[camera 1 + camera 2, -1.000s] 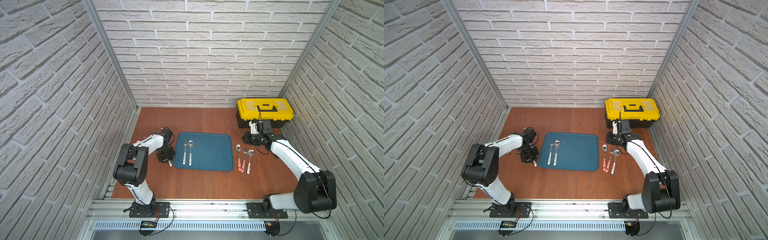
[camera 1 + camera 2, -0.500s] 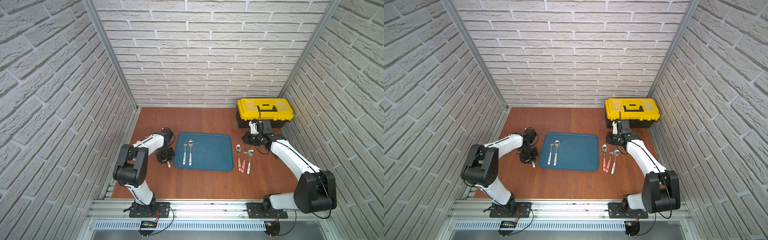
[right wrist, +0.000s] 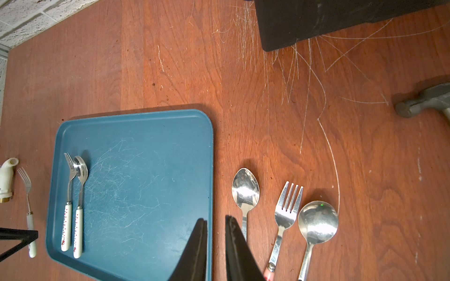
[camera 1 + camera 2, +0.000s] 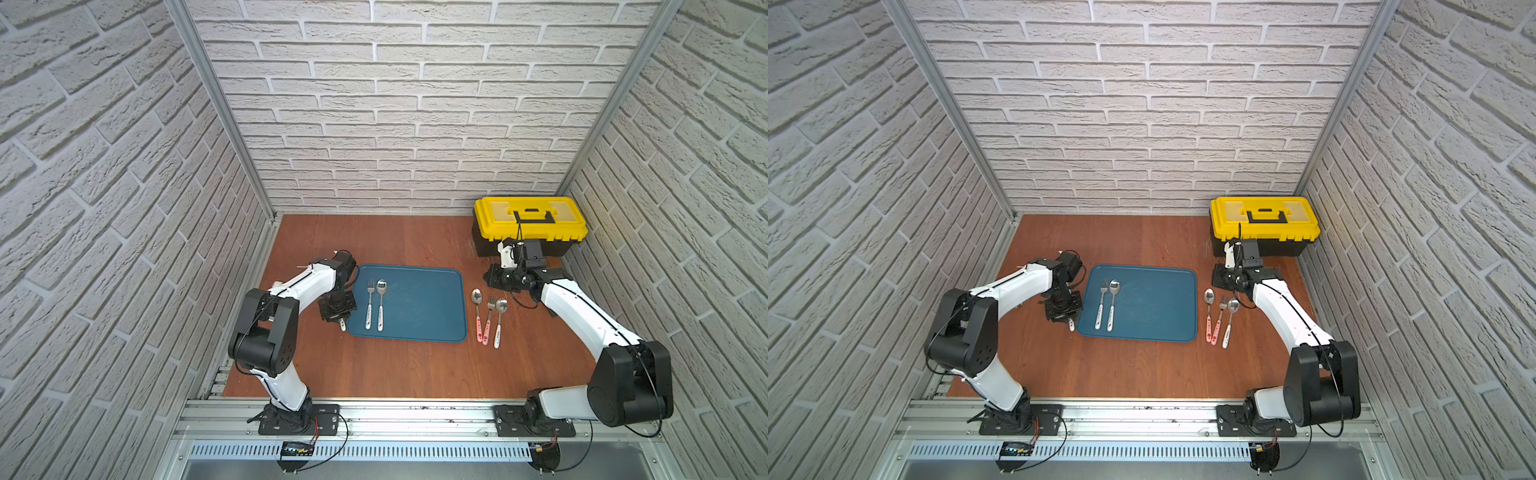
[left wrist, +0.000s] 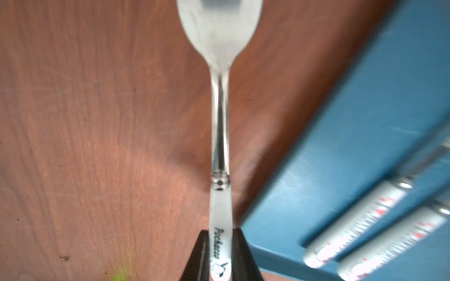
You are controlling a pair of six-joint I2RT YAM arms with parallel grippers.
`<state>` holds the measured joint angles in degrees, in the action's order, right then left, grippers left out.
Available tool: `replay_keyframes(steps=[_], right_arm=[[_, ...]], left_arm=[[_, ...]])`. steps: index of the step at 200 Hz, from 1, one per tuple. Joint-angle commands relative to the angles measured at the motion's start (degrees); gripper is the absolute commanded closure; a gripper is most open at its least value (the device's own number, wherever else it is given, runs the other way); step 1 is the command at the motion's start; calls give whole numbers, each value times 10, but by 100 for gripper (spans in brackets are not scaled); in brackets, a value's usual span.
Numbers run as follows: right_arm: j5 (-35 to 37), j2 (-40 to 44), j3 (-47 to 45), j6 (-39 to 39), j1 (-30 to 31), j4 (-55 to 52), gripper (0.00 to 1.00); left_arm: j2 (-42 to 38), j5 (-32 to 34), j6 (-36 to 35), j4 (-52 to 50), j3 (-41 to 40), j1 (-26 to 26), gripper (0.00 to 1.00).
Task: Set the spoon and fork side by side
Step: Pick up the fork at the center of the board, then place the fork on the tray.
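Observation:
My left gripper [image 5: 220,243] is shut on the white handle of a fork [image 5: 220,121], just left of the blue tray [image 4: 424,303]. In the right wrist view this fork [image 3: 29,202] runs alongside the tray's edge. On the tray [image 3: 146,170] a fork [image 4: 369,303] and a spoon [image 4: 380,303] with dotted white handles lie side by side. My right gripper [image 3: 215,226] hovers in front of the toolbox. Its jaws are shut to a narrow gap and hold nothing.
A spoon [image 3: 245,189], a fork [image 3: 287,206] and a round spoon [image 3: 317,221] lie in a row right of the tray. A yellow and black toolbox [image 4: 530,220] stands at the back right. A white pipe elbow [image 3: 7,175] sits by the held fork.

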<state>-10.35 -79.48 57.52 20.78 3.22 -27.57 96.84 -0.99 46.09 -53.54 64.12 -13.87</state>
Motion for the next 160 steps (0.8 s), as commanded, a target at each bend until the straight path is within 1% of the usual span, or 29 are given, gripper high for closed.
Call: replay_keyframes(steps=[1,34,92,125,160], right_arm=[[0,5,-8,3,5,19,80],[3,7,-7,3,4,18,80],[3,10,-7,4,4,17,80],[1,9,-6,3,4,16,80],[4,13,-5,3,3,15,80]], left_arm=[[6,12,-9,-36,44,-24,82],[39,4,-7,-50,95,-72,82],[128,-14,-2,-73,203,-162,82],[174,-21,1,-83,260,-198,82],[216,-30,-6,-93,299,-220,81]])
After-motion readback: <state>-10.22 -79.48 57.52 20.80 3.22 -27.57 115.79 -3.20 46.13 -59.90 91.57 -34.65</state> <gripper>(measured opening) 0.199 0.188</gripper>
